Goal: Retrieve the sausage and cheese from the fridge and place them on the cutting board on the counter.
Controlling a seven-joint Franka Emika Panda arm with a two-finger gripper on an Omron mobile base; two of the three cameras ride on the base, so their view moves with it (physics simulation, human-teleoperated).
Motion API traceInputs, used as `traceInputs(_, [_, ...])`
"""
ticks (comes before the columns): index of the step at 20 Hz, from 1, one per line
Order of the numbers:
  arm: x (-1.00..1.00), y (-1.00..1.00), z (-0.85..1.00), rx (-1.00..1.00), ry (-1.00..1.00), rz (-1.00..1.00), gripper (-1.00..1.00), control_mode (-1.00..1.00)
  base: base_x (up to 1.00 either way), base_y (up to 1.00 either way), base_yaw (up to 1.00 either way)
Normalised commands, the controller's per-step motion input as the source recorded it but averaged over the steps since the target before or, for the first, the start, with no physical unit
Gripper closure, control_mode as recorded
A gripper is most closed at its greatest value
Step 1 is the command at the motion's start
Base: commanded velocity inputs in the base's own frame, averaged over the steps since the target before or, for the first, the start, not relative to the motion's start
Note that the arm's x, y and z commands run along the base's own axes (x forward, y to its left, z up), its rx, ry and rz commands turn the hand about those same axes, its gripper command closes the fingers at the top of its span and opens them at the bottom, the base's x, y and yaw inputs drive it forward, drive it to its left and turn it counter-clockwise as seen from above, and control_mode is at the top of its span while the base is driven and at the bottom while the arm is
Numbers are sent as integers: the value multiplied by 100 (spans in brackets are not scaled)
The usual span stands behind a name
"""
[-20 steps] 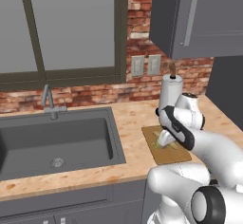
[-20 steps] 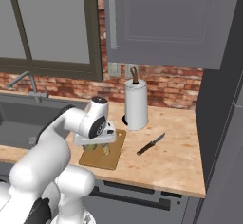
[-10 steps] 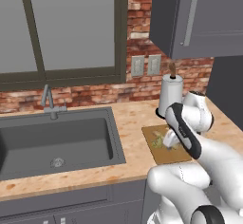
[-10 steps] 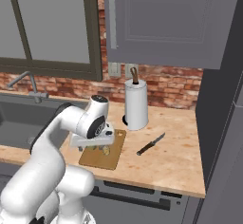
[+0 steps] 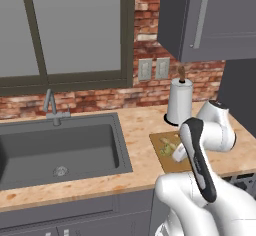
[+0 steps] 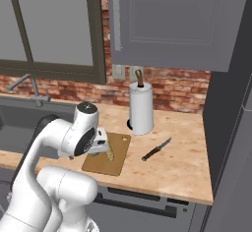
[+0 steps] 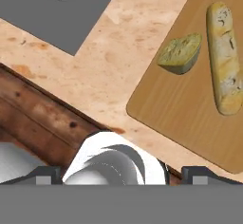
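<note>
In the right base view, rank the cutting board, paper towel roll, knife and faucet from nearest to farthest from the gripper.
1. Cutting board: directly under the gripper.
2. Paper towel roll: behind the board, by the brick wall.
3. Knife: on the counter to the right, roughly as near as the roll, too close to call.
4. Faucet: far left, behind the sink.

cutting board [image 7: 190,109]: tan wood, fine grain
cheese [image 7: 180,53]: yellow-olive, mottled
sausage [image 7: 224,57]: pale tan-yellow, speckled
table [image 7: 118,47]: light butcher-block, reddish blotches
sink [image 5: 55,147]: dark grey
wall [image 5: 120,97]: red brick
</note>
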Motion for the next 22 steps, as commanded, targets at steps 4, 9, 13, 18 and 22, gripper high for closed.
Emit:
traceInputs(4, [-19,32,25,0,-42,0,-100,-100,0,0,0])
traceInputs(9, [-12,23,32,0,-13,-5,-100,-100,0,0,0])
traceInputs(13, [-4,6,15,-2,2,-4,-100,-100,0,0,0])
traceInputs(18, [0,0,0,0,0,0,-100,-100,0,0,0])
traceInputs(22, [0,0,0,0,0,0,-100,-100,0,0,0])
